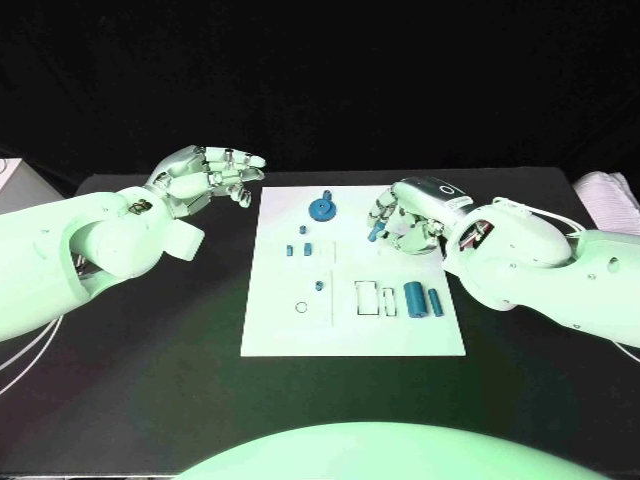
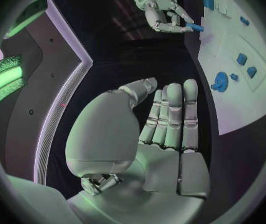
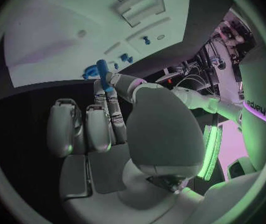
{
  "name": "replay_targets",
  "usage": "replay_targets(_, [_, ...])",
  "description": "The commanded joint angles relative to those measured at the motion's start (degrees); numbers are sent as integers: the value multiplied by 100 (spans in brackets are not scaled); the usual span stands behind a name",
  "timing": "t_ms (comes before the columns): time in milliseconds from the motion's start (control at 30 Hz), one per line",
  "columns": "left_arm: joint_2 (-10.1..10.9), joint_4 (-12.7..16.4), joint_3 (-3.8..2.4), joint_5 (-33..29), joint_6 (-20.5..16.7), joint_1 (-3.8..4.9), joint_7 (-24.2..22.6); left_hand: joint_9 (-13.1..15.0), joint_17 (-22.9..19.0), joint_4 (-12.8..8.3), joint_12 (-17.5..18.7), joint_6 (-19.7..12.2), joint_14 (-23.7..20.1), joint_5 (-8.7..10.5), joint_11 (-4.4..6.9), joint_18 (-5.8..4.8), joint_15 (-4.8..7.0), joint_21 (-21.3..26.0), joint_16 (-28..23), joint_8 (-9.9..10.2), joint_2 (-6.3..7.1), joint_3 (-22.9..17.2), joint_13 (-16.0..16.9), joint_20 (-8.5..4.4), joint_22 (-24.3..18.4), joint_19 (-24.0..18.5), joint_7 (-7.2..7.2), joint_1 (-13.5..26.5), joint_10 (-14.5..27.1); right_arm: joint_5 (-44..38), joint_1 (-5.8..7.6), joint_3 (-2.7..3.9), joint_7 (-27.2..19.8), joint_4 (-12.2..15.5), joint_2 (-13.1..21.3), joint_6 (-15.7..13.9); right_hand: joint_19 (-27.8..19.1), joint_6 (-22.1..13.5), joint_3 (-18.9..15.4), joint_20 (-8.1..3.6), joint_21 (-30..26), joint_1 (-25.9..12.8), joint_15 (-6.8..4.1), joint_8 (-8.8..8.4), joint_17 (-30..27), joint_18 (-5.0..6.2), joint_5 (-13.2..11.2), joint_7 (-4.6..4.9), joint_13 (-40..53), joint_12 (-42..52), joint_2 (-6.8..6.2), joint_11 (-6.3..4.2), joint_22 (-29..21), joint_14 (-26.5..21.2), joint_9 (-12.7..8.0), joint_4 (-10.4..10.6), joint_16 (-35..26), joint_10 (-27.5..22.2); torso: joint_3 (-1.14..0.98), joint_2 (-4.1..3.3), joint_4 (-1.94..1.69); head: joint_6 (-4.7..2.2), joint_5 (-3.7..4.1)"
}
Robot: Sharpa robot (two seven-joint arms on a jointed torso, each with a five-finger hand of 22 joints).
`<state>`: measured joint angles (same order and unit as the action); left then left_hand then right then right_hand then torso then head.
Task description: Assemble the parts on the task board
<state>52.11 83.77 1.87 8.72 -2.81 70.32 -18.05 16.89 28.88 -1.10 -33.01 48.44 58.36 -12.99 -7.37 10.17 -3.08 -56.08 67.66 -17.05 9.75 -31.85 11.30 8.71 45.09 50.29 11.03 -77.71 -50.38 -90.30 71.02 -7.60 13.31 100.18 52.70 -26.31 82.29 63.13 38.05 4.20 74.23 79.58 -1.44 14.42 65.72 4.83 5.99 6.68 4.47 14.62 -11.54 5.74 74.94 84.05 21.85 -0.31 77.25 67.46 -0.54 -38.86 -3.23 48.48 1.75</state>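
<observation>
A black table (image 1: 147,380) stands against a dark backdrop, with the white task board (image 1: 352,335) laid flat at its centre.

Left hand (image 1: 205,175): raised above the table just off the board's far left corner, apart from the board. The fingers are extended side by side with the thumb set off, and they hold nothing; the left wrist view confirms a bare palm.

Right hand (image 1: 407,215): positioned over the board's far right edge. Its fingers are drawn together and pinch a small blue peg (image 1: 374,232) between thumb and fingertip. In the right wrist view the peg stands up from the fingertips, clear of the board surface.

Board contents: a round blue gear-like part (image 1: 323,209) sits near the far edge, just left of the right hand. Several small blue parts (image 1: 300,248) lie in a cluster left of centre. Toward the near right area, a larger blue cylinder (image 1: 414,299) and a slimmer blue piece (image 1: 434,301) lie side by side, just beside rectangular outlined recesses (image 1: 368,297). Whether the smaller parts are seated or loose cannot be determined.
</observation>
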Motion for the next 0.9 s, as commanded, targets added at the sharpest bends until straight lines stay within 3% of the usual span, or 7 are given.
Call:
replay_targets(33, [-25, -5, -4, 11, 106, -6, -27, 7, -5, -2, -35, -34, 8, -26, 5, 43, -11, 21, -23, -38, -22, 26, -1, 2, -5, 24, -3, -21, 50, 299, 5, 1, -146, 127, -67, -206, 36, 32, 37, -16, 38, 100, -43, 21, 8, -106, 6, 7, 233, -2, 119, -317, 192, 166, 5, -5, 30, 365, -7, 0, 0, -8, -21])
replay_targets(233, [-47, -20, -4, 11, 114, -18, -24, 7, -5, -2, -35, -34, 8, -26, 5, 43, -11, 21, -23, -38, -22, 26, -1, 2, -5, 24, -3, -21, 50, 268, -96, -45, -220, 225, -386, -170, 30, 29, 54, -18, 28, 97, -44, 22, 5, -103, -10, 9, 244, -11, 123, -316, 185, 166, 15, -25, 32, 369, 0, 2, 7, -5, -74])
replay_targets(433, [-75, -26, -3, 11, 119, -26, -22, 7, -5, -2, -35, -34, 8, -26, 5, 43, -11, 21, -23, -38, -22, 26, -1, 2, -5, 24, -3, -21, 50, 97, -314, -104, -323, 238, -785, -151, 23, 24, 63, -19, 16, 92, -43, 21, -14, -100, -5, 12, 248, -19, 125, -313, 176, 163, 18, -32, 23, 366, 6, 13, -11, 28, -135])
replay_targets(567, [-87, -27, -3, 10, 119, -29, -24, 7, -5, -2, -35, -34, 8, -26, 5, 43, -11, 21, -23, -38, -22, 26, -1, 2, -5, 24, -3, -21, 50, -25, -464, -133, -377, 181, -1002, -137, 18, 18, 71, -18, 7, 86, -42, 18, -11, -98, -2, 16, 252, -28, 127, -310, 170, 164, 22, -39, 25, 361, 10, 7, -1, 33, -181])
replay_targets(800, [-89, -11, -3, 8, 117, -31, -23, 7, -7, -3, -40, -35, 8, -27, 4, 43, -10, 24, -25, -43, -23, 27, -1, 2, -7, 30, -3, -26, 52, -166, -698, -180, -418, 58, -1221, -103, 15, 15, 76, -18, 3, 84, -41, 17, -21, -97, 0, 17, 255, -32, 128, -308, 168, 162, 24, -45, 21, 360, 8, -6, 7, 55, -230])
replay_targets(900, [-86, -4, -3, 8, 117, -31, -20, 7, -7, -3, -40, -35, 8, -27, 4, 43, -10, 24, -25, -43, -23, 27, -1, 2, -7, 30, -3, -26, 52, -270, -767, -191, -381, -26, -1294, -75, 11, 13, 79, -18, -6, 82, -40, 16, -23, -95, 1, 18, 257, -35, 129, -307, 161, 161, 26, -49, 20, 359, -5, -7, 16, 74, -248])
